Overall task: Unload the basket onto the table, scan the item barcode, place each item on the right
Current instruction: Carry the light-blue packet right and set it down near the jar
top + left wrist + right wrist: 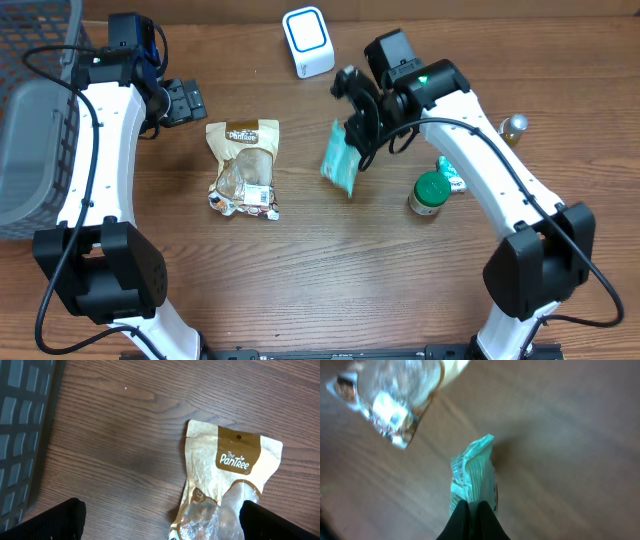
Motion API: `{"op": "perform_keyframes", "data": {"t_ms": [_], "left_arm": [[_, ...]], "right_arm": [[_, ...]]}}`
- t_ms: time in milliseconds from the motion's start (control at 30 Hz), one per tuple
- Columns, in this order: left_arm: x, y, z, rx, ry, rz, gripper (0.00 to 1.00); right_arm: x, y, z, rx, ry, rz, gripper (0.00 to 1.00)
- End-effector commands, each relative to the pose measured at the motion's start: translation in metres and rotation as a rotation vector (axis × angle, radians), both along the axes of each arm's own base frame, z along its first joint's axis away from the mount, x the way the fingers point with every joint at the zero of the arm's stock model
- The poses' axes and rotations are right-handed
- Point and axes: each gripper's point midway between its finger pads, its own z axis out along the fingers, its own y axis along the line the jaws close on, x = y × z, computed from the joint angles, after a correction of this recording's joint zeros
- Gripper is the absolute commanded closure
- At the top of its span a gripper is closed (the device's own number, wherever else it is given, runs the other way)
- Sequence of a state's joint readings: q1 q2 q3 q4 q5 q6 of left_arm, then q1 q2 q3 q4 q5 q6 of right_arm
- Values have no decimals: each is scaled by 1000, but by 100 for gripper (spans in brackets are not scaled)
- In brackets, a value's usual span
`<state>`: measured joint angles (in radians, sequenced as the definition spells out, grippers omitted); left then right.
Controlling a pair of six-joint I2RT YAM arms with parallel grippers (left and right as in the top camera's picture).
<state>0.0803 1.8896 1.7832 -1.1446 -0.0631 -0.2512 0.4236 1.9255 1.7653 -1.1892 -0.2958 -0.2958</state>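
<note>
The right pincer point(472, 504) is clamped on one end of a teal packet point(340, 160), its two black fingers pressed together on the crimped edge. Seen from overhead, the packet sits just off the middle of the worktop point(330, 280) toward 1 o'clock, held with its broad face showing beside the pincer. Whether its lower end touches the wood I cannot tell.

A white barcode scanner point(307, 42) stands at 12 o'clock from the packet, well apart from it. At the packet's 9 o'clock a PanTree snack pouch point(243, 165) lies flat with its brown label end toward the far edge. At 4 o'clock from the packet stands a green-lidded jar point(430, 192).

The left pincer point(197, 101) has its fingers spread wide apart with nothing between them, near the pouch's top-left corner at about 10 o'clock from it. A grey basket point(30, 130) fills the far left edge.
</note>
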Motion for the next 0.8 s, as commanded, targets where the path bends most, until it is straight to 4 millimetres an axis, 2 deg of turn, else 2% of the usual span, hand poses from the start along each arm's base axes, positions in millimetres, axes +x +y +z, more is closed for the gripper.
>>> {"op": "perform_keyframes", "data": {"t_ms": [0,67,133,167,200,233,300,433,600,667,767], "left_arm": [[3,-1,7,4,-19,-22,1],[3,-1,7,4,-19,-22,0],[3,-1,7,4,-19,-22,0],[3,-1,7,4,-19,-22,0],[3,-1,7,4,-19,-22,0],[3,-1,7,4,-19,-22,0],[3,-1,7,4,-19,-22,0],[3,-1,7,4,-19,-22,1],[3,-1,7,4,-19,-22,1],[3,-1,7,4,-19,-22,1],[3,-1,7,4,-19,-22,1]], "right_arm": [[-6,-15,-18,-89,53,-46,96],[-3,-30,-26,-178,31,-68,96],[-1,-43,-31,-248,13,-83,84],[1,-46,-32,-263,6,-87,69],[6,-49,-31,-282,-17,-95,23],[8,-48,-31,-282,-29,-98,3],[16,-45,-29,-261,-52,-132,0],[28,-29,-24,-150,-29,-357,0],[8,19,-16,109,164,-374,0],[7,24,-20,119,197,-421,0],[0,33,-36,103,217,-401,0]]}}
